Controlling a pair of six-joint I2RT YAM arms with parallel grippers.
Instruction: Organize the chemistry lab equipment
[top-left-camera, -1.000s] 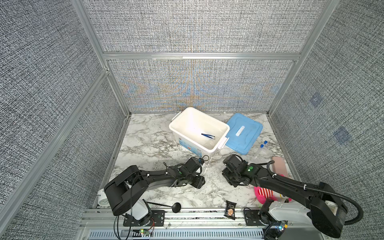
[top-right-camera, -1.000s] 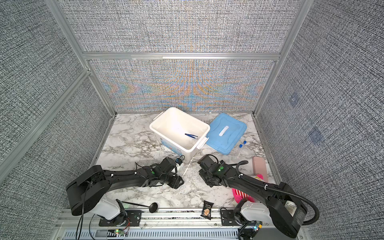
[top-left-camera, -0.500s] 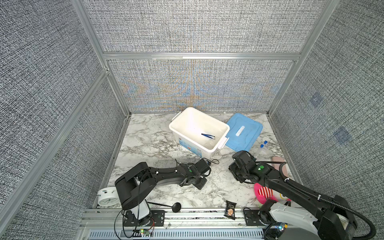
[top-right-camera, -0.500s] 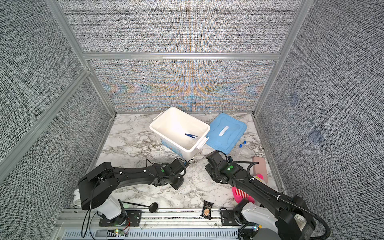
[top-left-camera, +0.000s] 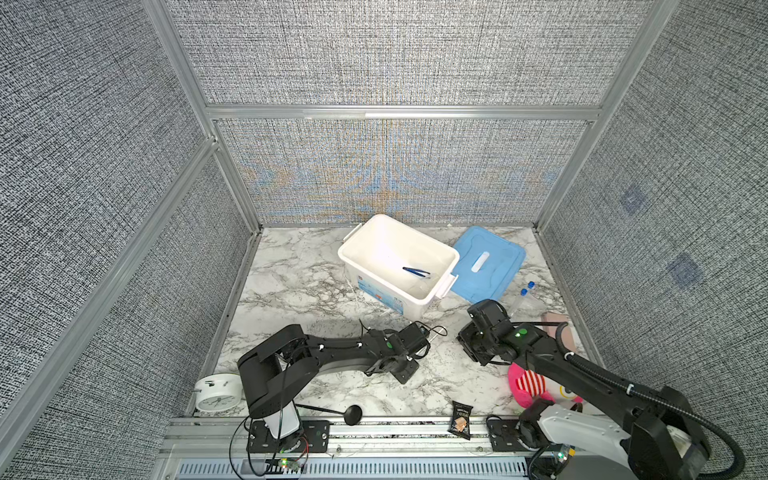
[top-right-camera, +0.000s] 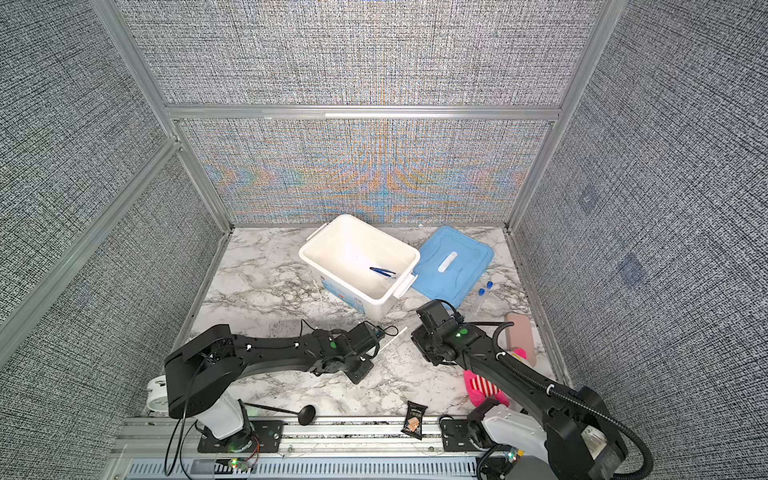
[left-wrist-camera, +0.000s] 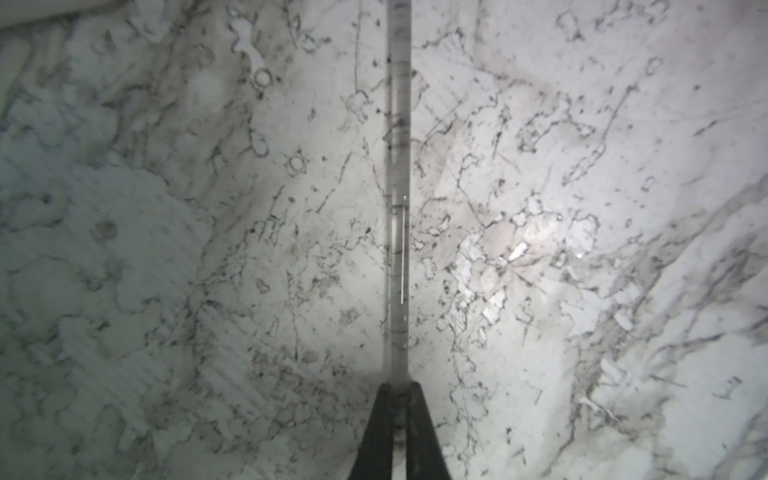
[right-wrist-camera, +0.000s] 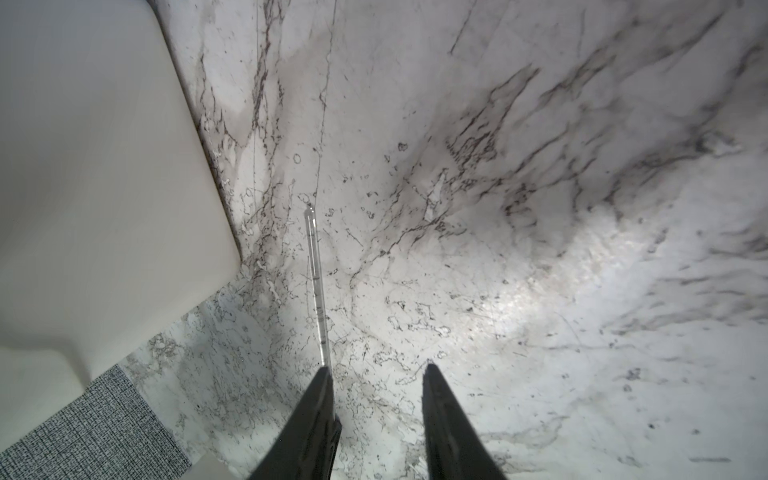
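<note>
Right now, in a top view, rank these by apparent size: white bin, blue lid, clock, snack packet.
1. white bin
2. blue lid, one edge behind the bin
3. clock, partly hidden
4. snack packet, clearly smallest

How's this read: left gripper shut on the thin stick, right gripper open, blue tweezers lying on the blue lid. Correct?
One slip: the blue tweezers lie inside the white bin, not on the blue lid, as both top views show. Rest holds: left gripper shut on the thin stick, right gripper open.
</note>
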